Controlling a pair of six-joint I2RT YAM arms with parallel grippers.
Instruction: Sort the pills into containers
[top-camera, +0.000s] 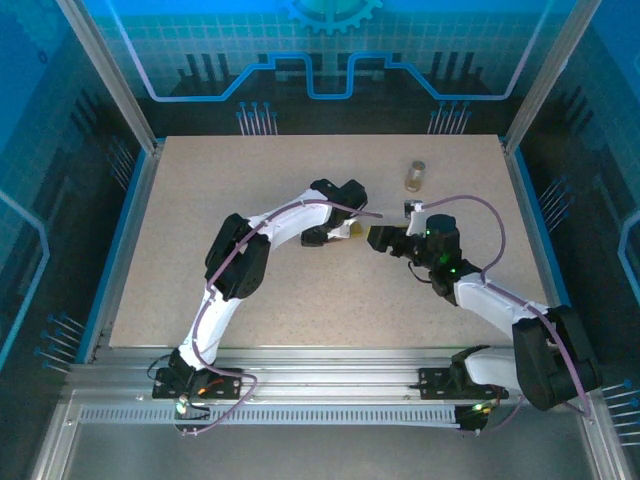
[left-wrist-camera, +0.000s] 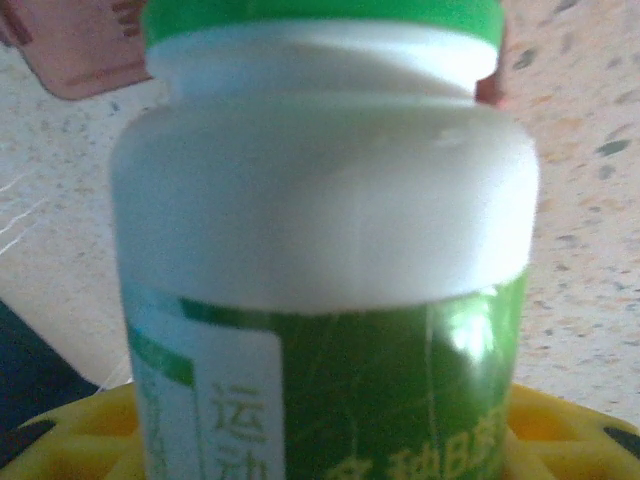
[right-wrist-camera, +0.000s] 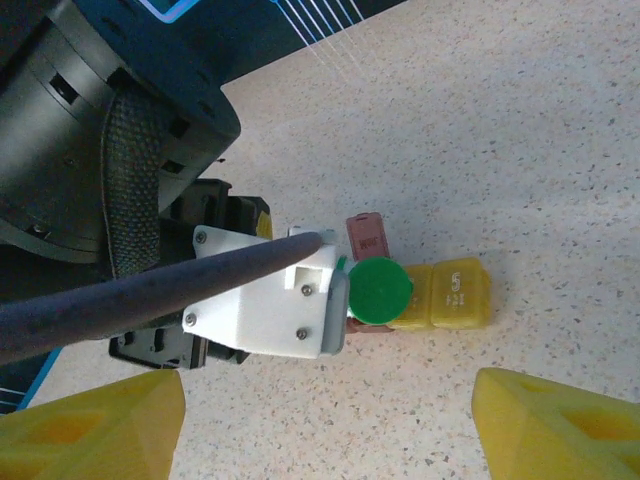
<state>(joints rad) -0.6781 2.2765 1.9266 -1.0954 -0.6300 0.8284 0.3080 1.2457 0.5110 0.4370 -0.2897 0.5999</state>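
My left gripper (left-wrist-camera: 320, 445) is shut on a white bottle (left-wrist-camera: 320, 220) with a green cap (right-wrist-camera: 380, 290) and a green label, held upright over the table. Its yellow fingertips (left-wrist-camera: 565, 430) sit on either side of the bottle's lower body. The containers lie right under and beside the bottle. The dark red one (right-wrist-camera: 367, 232) shows behind the cap, its lid hanging open (left-wrist-camera: 70, 50). The yellow one (right-wrist-camera: 445, 295), marked 5, lies just right of the cap. My right gripper (right-wrist-camera: 330, 430) hovers open above them, nothing between its fingers. No pills can be seen.
The two grippers meet mid-table, left gripper (top-camera: 348, 232) and right gripper (top-camera: 382, 238) almost touching. A small clear vial (top-camera: 415, 176) stands alone farther back. The speckled tabletop (top-camera: 250, 180) is fenced by blue side rails and metal posts.
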